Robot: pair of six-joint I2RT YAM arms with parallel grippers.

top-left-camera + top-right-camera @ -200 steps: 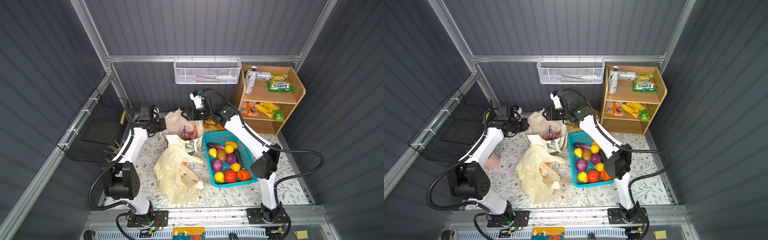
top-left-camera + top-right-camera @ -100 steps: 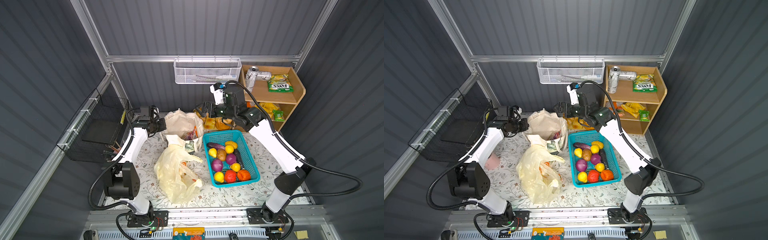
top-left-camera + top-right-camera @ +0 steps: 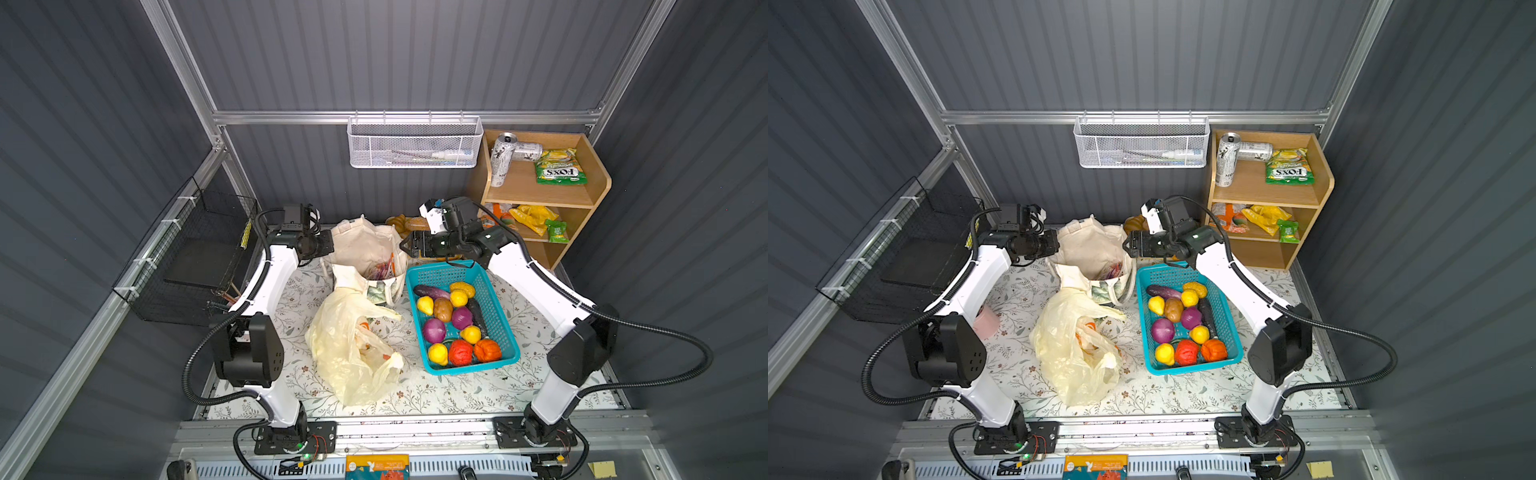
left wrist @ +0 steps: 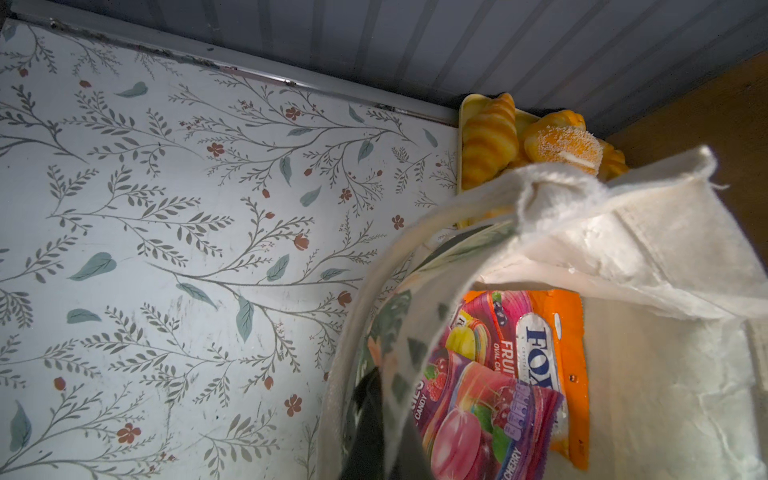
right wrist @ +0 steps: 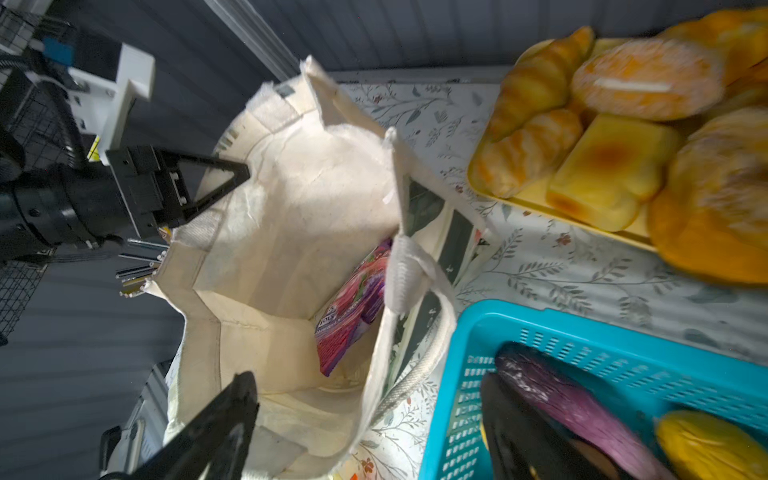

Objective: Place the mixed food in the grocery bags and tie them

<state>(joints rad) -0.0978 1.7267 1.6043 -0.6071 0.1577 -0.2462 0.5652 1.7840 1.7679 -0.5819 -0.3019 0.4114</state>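
- "FOX'S", in white letters that read upside down, on the green packet (image 3: 560, 171) (image 3: 1289, 170) on the top board of the wooden shelf (image 3: 536, 195) (image 3: 1250, 189), upper right in both top views.
- "FO…" in a white oval, with "FRUI…" and "OVAL CA…" cut off beside it, on the orange candy packet (image 4: 559, 328) inside the canvas tote (image 4: 623, 249), lower right of the left wrist view.
- "CANDY" and "…CHERRY" on the purple candy packet (image 4: 469, 428) overlapping it.
- The print on the cans (image 3: 500, 160) beside the green packet is too small to read.

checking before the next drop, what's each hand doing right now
left hand: closed, pinching the canvas tote by its rim
right hand: open, holding nothing
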